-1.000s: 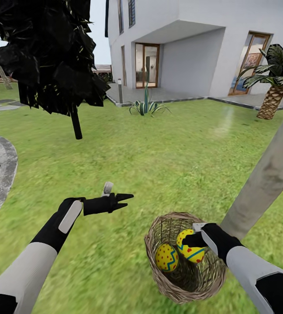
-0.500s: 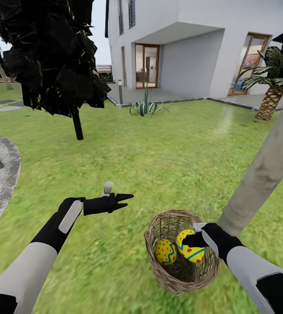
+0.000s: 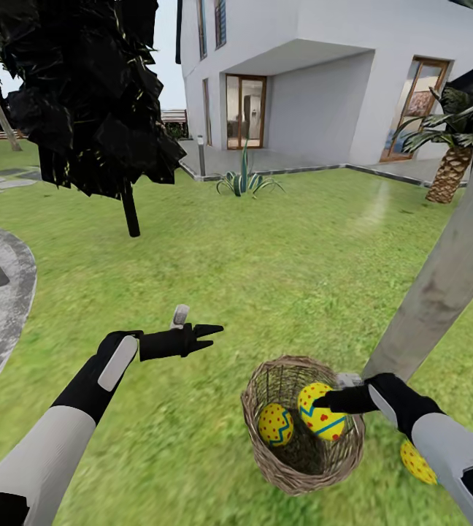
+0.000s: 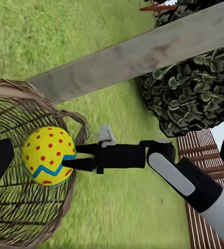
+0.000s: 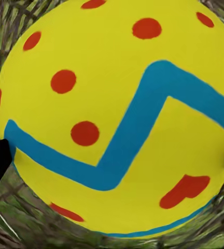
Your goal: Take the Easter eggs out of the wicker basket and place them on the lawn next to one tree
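You're on the second of three yellow red-dotted, blue-zigzag eggs (image 3: pixel 324 411): your right gripper (image 3: pixel 331 400) has its fingers clamped on it inside the round brown wicker basket (image 3: pixel 266 446). Next, lift it clear and carry it toward 4 o'clock. One egg (image 3: pixel 277 424) remains in the basket; one (image 3: pixel 415 462) lies on the lawn (image 3: pixel 266 277) by the pale grey trunk (image 3: pixel 441 285). Your left gripper (image 3: pixel 204 336) hangs empty, fingers apart.

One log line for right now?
right hand: gripping egg in wicker basket | second egg: in basket | third egg: on lawn by trunk | left hand: empty
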